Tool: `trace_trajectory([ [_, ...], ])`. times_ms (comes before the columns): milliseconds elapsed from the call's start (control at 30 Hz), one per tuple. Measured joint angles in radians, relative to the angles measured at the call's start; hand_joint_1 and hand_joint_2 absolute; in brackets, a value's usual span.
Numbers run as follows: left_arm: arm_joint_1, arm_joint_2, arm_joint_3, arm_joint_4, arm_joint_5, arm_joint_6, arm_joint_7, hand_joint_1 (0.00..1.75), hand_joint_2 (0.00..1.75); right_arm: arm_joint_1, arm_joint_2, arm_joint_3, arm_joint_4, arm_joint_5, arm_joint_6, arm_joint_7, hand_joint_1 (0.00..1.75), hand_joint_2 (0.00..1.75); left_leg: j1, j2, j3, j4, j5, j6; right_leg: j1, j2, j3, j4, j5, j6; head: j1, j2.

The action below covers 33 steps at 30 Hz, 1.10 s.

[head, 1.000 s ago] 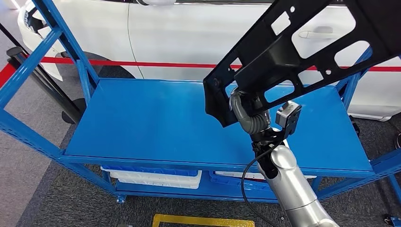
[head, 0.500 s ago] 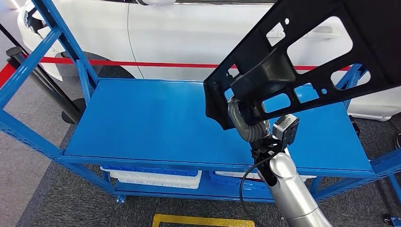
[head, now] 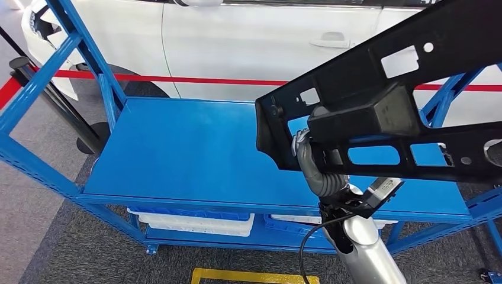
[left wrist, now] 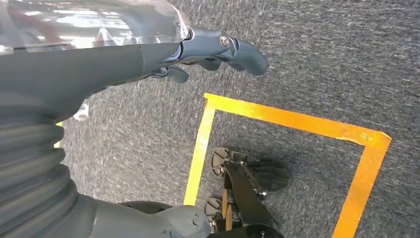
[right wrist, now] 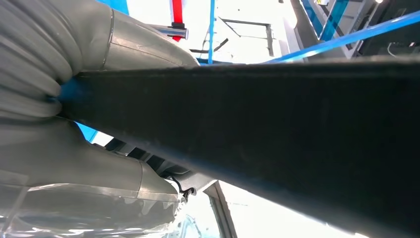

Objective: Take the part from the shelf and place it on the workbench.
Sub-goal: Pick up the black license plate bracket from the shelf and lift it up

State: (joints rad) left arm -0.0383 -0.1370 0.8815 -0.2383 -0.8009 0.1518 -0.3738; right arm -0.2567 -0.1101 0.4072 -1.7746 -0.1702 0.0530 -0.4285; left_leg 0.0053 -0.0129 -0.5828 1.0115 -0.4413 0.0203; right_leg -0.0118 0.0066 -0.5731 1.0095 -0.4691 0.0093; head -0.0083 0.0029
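The black part (head: 379,112) is cut off by the picture's right and top edges and hides the right hand (head: 312,155) partly. Under the blue shelf (head: 195,154), white bins (head: 195,222) are only partly visible.

matt black plastic part (head: 379,112)

Silver right arm (head: 364,254), grey ribbed wrist cover (head: 317,174), black cable (head: 305,245).
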Motion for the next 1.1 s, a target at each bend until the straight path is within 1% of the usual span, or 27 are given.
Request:
trace_trajectory([
  [67, 0.000, 0.001, 0.000, 0.000, -0.004, 0.000, 0.000, 0.00, 1.75, 0.003, -0.001, 0.001, -0.003, 0.000, -0.003, -0.002, 1.75, 1.75, 0.005, 0.003, 0.010, -0.018, 0.008, 0.010, -0.001, 0.000, -0.012, 0.034, -0.027, 0.007, 0.002, 0.000],
  [100, 0.000, 0.001, 0.000, 0.000, -0.005, 0.000, 0.000, 0.00, 1.75, 0.004, -0.002, 0.002, -0.004, 0.000, -0.005, -0.003, 1.75, 1.75, 0.008, 0.005, 0.014, -0.023, 0.011, 0.014, -0.002, -0.001, -0.034, 0.081, -0.056, 0.010, 0.004, 0.000],
  [167, 0.000, 0.002, 0.000, 0.000, -0.006, 0.000, 0.000, 0.00, 1.75, 0.011, -0.004, 0.004, -0.005, 0.000, -0.007, -0.004, 1.75, 1.75, 0.008, 0.006, 0.015, -0.025, 0.010, 0.017, -0.006, -0.001, -0.097, 0.208, -0.117, 0.018, 0.007, 0.000],
  [200, 0.000, 0.002, 0.000, 0.000, -0.006, 0.000, 0.000, 0.00, 1.75, 0.015, -0.005, 0.005, -0.005, 0.000, -0.008, -0.004, 1.75, 1.75, 0.008, 0.006, 0.015, -0.024, 0.009, 0.017, -0.009, -0.001, -0.122, 0.255, -0.128, 0.022, 0.007, 0.000],
  [233, 0.000, 0.002, 0.000, 0.000, -0.006, 0.000, 0.000, 0.00, 1.75, 0.019, -0.006, 0.006, -0.005, 0.000, -0.008, -0.004, 1.75, 1.75, 0.009, 0.006, 0.016, -0.023, 0.008, 0.015, -0.013, -0.002, -0.130, 0.268, -0.118, 0.027, 0.007, 0.000],
  [267, 0.000, 0.002, 0.000, 0.001, -0.006, 0.000, 0.000, 0.00, 1.75, 0.020, -0.006, 0.007, -0.005, 0.000, -0.008, -0.004, 1.75, 1.75, 0.011, 0.005, 0.017, -0.020, 0.005, 0.011, -0.018, -0.002, -0.119, 0.241, -0.089, 0.031, 0.007, 0.000],
  [300, 0.000, 0.002, 0.000, 0.001, -0.006, 0.000, 0.000, 0.00, 1.75, 0.020, -0.007, 0.007, -0.005, 0.000, -0.008, -0.004, 1.75, 1.75, 0.013, 0.004, 0.018, -0.016, 0.001, 0.006, -0.023, -0.004, -0.091, 0.183, -0.051, 0.035, 0.007, 0.000],
  [333, 0.001, 0.002, 0.001, 0.001, -0.006, 0.000, 0.000, 0.00, 1.75, 0.020, -0.008, 0.007, -0.006, 0.000, -0.008, -0.004, 1.75, 1.75, 0.015, 0.003, 0.018, -0.010, -0.003, 0.001, -0.025, -0.005, -0.056, 0.116, -0.023, 0.037, 0.008, 0.000],
  [367, 0.001, 0.002, 0.001, 0.001, -0.007, -0.001, 0.000, 0.00, 1.75, 0.020, -0.008, 0.008, -0.006, 0.000, -0.008, -0.004, 1.75, 1.75, 0.016, 0.002, 0.016, -0.004, -0.007, -0.006, -0.024, -0.003, -0.030, 0.064, -0.002, 0.035, 0.009, 0.000],
  [400, 0.002, 0.003, 0.001, 0.001, -0.008, -0.001, 0.000, 0.00, 1.75, 0.021, -0.009, 0.008, -0.006, -0.001, -0.008, -0.004, 1.75, 1.75, 0.015, 0.002, 0.014, 0.003, -0.009, -0.012, -0.022, -0.001, -0.014, 0.033, 0.004, 0.031, 0.010, 0.000],
  [433, 0.002, 0.003, 0.001, 0.001, -0.010, -0.001, 0.001, 0.00, 1.75, 0.021, -0.009, 0.009, -0.007, -0.001, -0.008, -0.004, 1.75, 1.75, 0.014, 0.001, 0.012, 0.007, -0.010, -0.018, -0.019, 0.002, -0.012, 0.026, 0.001, 0.024, 0.010, 0.000],
  [500, 0.002, 0.003, 0.001, 0.001, -0.014, -0.002, 0.001, 0.00, 1.75, 0.022, -0.009, 0.010, -0.007, -0.002, -0.008, -0.004, 1.75, 1.75, 0.015, 0.000, 0.010, 0.010, -0.011, -0.030, -0.017, 0.003, -0.018, 0.026, 0.003, 0.007, 0.010, 0.000],
  [533, 0.002, 0.003, 0.001, 0.002, -0.015, -0.002, 0.001, 0.00, 1.75, 0.021, -0.010, 0.010, -0.007, -0.003, -0.007, -0.004, 1.75, 1.75, 0.017, 0.001, 0.006, 0.017, -0.020, -0.034, -0.017, 0.002, -0.020, 0.025, 0.005, -0.001, 0.010, 0.000],
  [600, 0.001, 0.003, 0.001, 0.002, -0.016, -0.002, 0.001, 0.00, 1.75, 0.021, -0.010, 0.010, -0.007, -0.003, -0.007, -0.004, 1.75, 1.75, 0.019, 0.005, -0.019, 0.081, -0.075, -0.041, -0.018, -0.002, -0.026, 0.021, 0.011, -0.017, 0.008, 0.000],
  [667, 0.001, 0.003, 0.001, 0.003, -0.016, -0.002, 0.001, 0.00, 1.75, 0.021, -0.010, 0.010, -0.007, -0.004, -0.007, -0.004, 1.75, 1.75, 0.019, 0.007, -0.065, 0.209, -0.151, -0.043, -0.013, -0.006, -0.035, 0.022, 0.017, -0.028, 0.007, 0.000],
  [700, 0.001, 0.003, 0.001, 0.003, -0.016, -0.002, 0.001, 0.00, 1.75, 0.022, -0.010, 0.010, -0.007, -0.004, -0.007, -0.004, 1.75, 1.75, 0.019, 0.007, -0.082, 0.263, -0.173, -0.043, -0.009, -0.007, -0.041, 0.023, 0.021, -0.031, 0.007, 0.000],
  [733, 0.002, 0.003, 0.001, 0.003, -0.016, -0.002, 0.002, 0.00, 1.75, 0.022, -0.010, 0.010, -0.006, -0.004, -0.007, -0.004, 1.75, 1.75, 0.018, 0.007, -0.085, 0.288, -0.178, -0.041, -0.005, -0.008, -0.047, 0.024, 0.025, -0.033, 0.007, 0.000],
  [767, 0.002, 0.003, 0.001, 0.003, -0.016, -0.002, 0.002, 0.00, 1.75, 0.023, -0.010, 0.010, -0.006, -0.004, -0.007, -0.004, 1.75, 1.75, 0.017, 0.007, -0.070, 0.275, -0.164, -0.037, -0.002, -0.009, -0.052, 0.025, 0.029, -0.033, 0.007, 0.000],
  [800, 0.002, 0.003, 0.001, 0.003, -0.017, -0.002, 0.002, 0.00, 1.75, 0.023, -0.010, 0.010, -0.006, -0.004, -0.007, -0.004, 1.75, 1.75, 0.015, 0.007, -0.035, 0.224, -0.137, -0.031, 0.001, -0.009, -0.057, 0.026, 0.033, -0.033, 0.007, 0.000],
  [833, 0.001, 0.004, 0.001, 0.003, -0.018, -0.002, 0.003, 0.00, 1.75, 0.023, -0.010, 0.010, -0.006, -0.004, -0.007, -0.004, 1.75, 1.75, 0.011, 0.007, 0.009, 0.150, -0.111, -0.022, 0.003, -0.009, -0.061, 0.027, 0.037, -0.032, 0.007, 0.000],
  [867, 0.000, 0.005, 0.001, 0.004, -0.020, -0.002, 0.005, 0.00, 1.75, 0.023, -0.010, 0.010, -0.006, -0.004, -0.007, -0.004, 1.75, 1.75, 0.007, 0.008, 0.050, 0.082, -0.092, -0.016, 0.005, -0.009, -0.064, 0.028, 0.041, -0.030, 0.007, 0.000],
  [900, -0.001, 0.006, 0.001, 0.004, -0.023, -0.001, 0.007, 0.00, 1.75, 0.023, -0.010, 0.010, -0.006, -0.004, -0.007, -0.004, 1.75, 1.75, 0.002, 0.008, 0.077, 0.033, -0.080, -0.011, 0.005, -0.010, -0.065, 0.027, 0.046, -0.025, 0.007, 0.000],
  [933, -0.002, 0.007, 0.001, 0.004, -0.027, -0.001, 0.010, 0.00, 1.75, 0.022, -0.010, 0.010, -0.006, -0.004, -0.007, -0.004, 1.75, 1.75, -0.002, 0.009, 0.088, 0.007, -0.077, -0.009, 0.003, -0.011, -0.066, 0.027, 0.052, -0.019, 0.007, 0.000],
  [967, -0.003, 0.007, 0.001, 0.005, -0.029, 0.000, 0.013, 0.00, 1.75, 0.022, -0.010, 0.011, -0.006, -0.004, -0.007, -0.004, 1.75, 1.75, -0.005, 0.009, 0.087, 0.003, -0.072, -0.009, 0.002, -0.012, -0.067, 0.025, 0.058, -0.011, 0.008, 0.000],
  [1033, -0.002, 0.006, 0.001, 0.007, -0.033, 0.003, 0.020, 0.00, 1.75, 0.023, -0.010, 0.013, -0.006, -0.004, -0.007, -0.004, 1.75, 1.75, -0.005, 0.011, 0.079, -0.011, -0.054, -0.001, 0.000, -0.012, -0.071, 0.022, 0.063, 0.002, 0.007, 0.000],
  [1067, -0.002, 0.006, 0.001, 0.007, -0.035, 0.005, 0.024, 0.00, 1.75, 0.022, -0.010, 0.014, -0.006, -0.004, -0.006, -0.004, 1.75, 1.75, -0.002, 0.013, 0.075, -0.020, -0.041, 0.006, 0.001, -0.010, -0.078, 0.033, 0.045, 0.007, 0.009, 0.000],
  [1100, -0.002, 0.006, 0.001, 0.008, -0.037, 0.008, 0.027, 0.00, 1.75, 0.022, -0.011, 0.015, -0.006, -0.004, -0.006, -0.005, 1.75, 1.75, 0.001, 0.016, 0.067, -0.027, -0.027, 0.011, 0.001, -0.009, -0.090, 0.062, 0.011, 0.012, 0.010, 0.000],
])
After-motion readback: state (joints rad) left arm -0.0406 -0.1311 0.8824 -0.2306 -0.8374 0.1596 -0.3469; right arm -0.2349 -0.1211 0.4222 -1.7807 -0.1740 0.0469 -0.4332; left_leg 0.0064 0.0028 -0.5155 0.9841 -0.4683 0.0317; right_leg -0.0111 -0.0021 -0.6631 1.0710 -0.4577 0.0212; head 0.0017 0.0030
